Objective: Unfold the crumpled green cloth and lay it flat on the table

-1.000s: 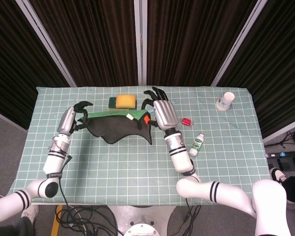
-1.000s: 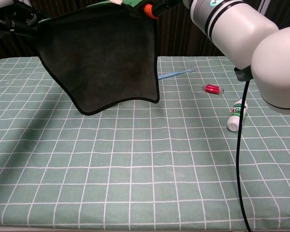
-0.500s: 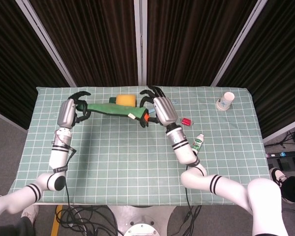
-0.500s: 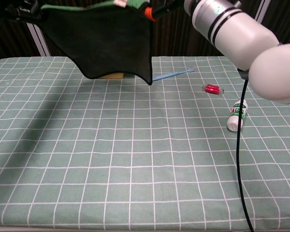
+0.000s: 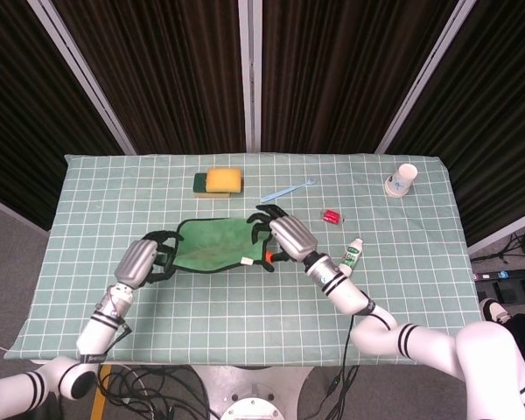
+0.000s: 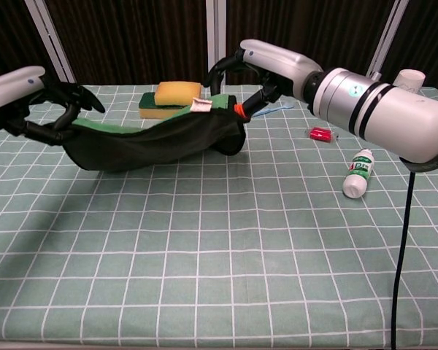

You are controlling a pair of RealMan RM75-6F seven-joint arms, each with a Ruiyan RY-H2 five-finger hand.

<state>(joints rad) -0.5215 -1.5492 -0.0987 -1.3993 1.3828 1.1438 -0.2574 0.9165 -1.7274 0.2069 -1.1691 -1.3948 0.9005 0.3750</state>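
Green cloth (image 5: 217,245), held high and taut a moment ago, now sags low over the table (image 5: 245,306), spread between both hands. The left hand (image 5: 144,260) grips its left edge, the right hand (image 5: 284,238) its right edge, both lowered.

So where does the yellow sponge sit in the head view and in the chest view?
Head view: the yellow sponge lies in the upper middle, beyond the green cloth.
Chest view: the sponge sits at the upper middle-left, just behind the cloth.
Shared landmark: the white bottle, lying at the right.
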